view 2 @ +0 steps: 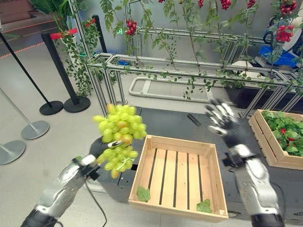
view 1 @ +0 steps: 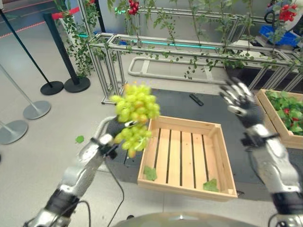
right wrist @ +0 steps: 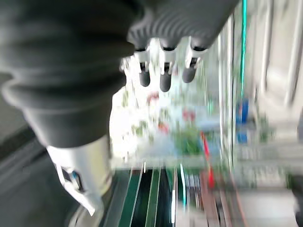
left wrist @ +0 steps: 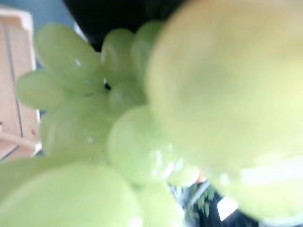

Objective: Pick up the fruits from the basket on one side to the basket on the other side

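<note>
Left eye view, from its left: the left robot hand point(view 1: 115, 128) is raised with a bunch of green grapes point(view 1: 134, 117) in its grip — the fruit hides its fingers, so how they close cannot be told. The bunch hangs in the air just beside the left wall of the empty wooden crate point(view 1: 185, 157) on the dark bench point(view 1: 177, 105). Right of the crate, the right robot hand point(view 1: 240, 100) is lifted, fingers spread and holding nothing. A second crate of greenery point(view 1: 285, 113) sits far right.
</note>
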Robot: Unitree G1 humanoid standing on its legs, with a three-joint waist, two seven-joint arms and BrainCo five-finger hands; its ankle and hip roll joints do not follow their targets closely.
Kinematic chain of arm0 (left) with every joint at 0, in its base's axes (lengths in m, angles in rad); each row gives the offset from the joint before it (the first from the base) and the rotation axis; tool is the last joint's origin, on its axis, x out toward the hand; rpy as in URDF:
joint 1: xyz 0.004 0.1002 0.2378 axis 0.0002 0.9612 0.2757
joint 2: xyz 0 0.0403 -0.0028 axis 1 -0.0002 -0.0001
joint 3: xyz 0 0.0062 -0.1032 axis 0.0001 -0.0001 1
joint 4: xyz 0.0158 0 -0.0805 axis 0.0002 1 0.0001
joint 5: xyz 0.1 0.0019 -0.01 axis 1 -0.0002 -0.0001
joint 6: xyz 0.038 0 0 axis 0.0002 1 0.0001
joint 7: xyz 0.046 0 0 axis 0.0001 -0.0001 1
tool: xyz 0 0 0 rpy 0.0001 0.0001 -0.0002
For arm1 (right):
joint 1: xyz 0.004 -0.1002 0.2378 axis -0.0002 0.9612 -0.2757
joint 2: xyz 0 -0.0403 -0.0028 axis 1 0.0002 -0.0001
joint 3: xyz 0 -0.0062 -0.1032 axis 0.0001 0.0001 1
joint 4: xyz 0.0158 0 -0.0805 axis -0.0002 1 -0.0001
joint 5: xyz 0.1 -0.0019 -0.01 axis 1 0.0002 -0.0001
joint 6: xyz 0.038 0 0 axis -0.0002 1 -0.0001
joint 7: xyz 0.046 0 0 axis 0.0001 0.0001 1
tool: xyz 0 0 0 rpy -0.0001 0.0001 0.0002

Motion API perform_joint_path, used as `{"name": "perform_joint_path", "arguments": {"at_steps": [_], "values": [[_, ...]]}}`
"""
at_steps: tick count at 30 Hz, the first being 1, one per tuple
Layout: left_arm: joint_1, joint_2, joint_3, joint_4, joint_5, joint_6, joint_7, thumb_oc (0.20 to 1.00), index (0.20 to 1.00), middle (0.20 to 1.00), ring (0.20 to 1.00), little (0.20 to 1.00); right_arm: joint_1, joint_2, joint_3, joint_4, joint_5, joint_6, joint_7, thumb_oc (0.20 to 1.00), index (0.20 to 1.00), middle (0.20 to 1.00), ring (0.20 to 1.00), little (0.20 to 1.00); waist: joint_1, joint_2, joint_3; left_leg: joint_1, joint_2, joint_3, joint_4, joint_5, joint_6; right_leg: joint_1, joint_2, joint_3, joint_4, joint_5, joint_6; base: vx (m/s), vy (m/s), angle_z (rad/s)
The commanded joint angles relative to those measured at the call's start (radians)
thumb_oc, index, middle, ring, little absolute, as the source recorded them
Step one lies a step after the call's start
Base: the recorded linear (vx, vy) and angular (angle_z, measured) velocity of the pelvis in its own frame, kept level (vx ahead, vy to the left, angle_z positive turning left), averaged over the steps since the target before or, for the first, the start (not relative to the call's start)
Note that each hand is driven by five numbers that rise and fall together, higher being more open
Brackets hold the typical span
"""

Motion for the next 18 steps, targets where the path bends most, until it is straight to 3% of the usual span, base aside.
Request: {"name": "perform_joint_path", "arguments": {"at_steps": [1, 11, 18], "values": [[-0.047, 0.000, 0.082, -0.038, -0.105, -0.078, -0.024, 0.200, 0.200, 0.200, 0.200, 0.200, -0.013, 0.009, -0.063, 0.005, 0.005, -0.090, -0.010, 1.000, 1.000, 1.000, 1.000, 1.000, -0.010, -0.023, -0.033, -0.008, -0.018, -0.013, 0.014, -0.060, 0.014, 0.003, -0.073, -0.017, 0.101, -0.099, 0.114, 0.00, 0.000, 0.00], [0.096, -0.106, 0.297, -0.082, -0.093, -0.145, 0.036, 0.200, 0.200, 0.200, 0.200, 0.200, 0.065, 0.149, -0.138, 0.012, -0.033, -0.124, -0.052, 1.000, 1.000, 1.000, 1.000, 1.000, -0.006, -0.011, -0.028, -0.008, -0.015, -0.020, 0.014, -0.061, 0.012, 0.002, -0.067, -0.018, 0.102, -0.108, 0.104, 0.00, -0.008, -0.01], [0.155, -0.145, 0.401, -0.092, 0.079, -0.225, 0.106, 0.200, 0.200, 0.200, 0.200, 0.200, 0.052, 0.189, -0.109, -0.006, -0.119, -0.135, -0.086, 1.000, 1.000, 1.000, 1.000, 1.000, 0.009, -0.003, -0.010, -0.013, -0.008, -0.031, 0.020, -0.058, 0.008, 0.004, -0.062, -0.027, 0.097, -0.111, 0.095, -0.01, -0.008, 0.03]]}}
